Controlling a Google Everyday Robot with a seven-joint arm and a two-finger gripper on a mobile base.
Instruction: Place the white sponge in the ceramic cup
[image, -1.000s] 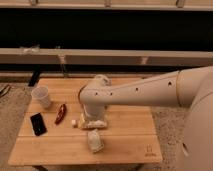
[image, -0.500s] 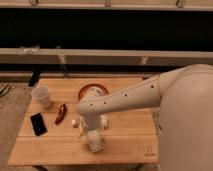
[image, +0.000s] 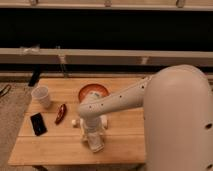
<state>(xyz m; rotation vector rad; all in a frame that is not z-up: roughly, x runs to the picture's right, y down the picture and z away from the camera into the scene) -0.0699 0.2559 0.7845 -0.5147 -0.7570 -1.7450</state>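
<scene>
From where I stand, the white sponge (image: 96, 143) lies flat on the light wooden slatted table (image: 130, 150), near the front edge and a little right of the middle. It is an off-white, faintly greyish block that looks soft. It is rectangular with rounded corners, and its long side runs from back to front at a slight tilt. It is about as long as the cup is tall.

The robot's gripper (image: 93, 133) hangs straight down at the end of the bulky white arm (image: 125, 97), which sweeps in from the right. It sits directly over the far end of the sponge, so close that I cannot tell whether it touches. The gripper is spread, not pressed together.

The plain white handleless ceramic cup (image: 41, 95) stands upright at the back left of the table, well apart from the sponge. Its wide round rim faces up and its body narrows toward the base.

Between cup and sponge lie a dark red pepper-shaped object (image: 61, 113) and a flat black rectangular slab (image: 38, 123). A small white nub (image: 75, 122) shows just left of the arm's wrist. A round orange-red bowl (image: 93, 91) sits behind the arm.
</scene>
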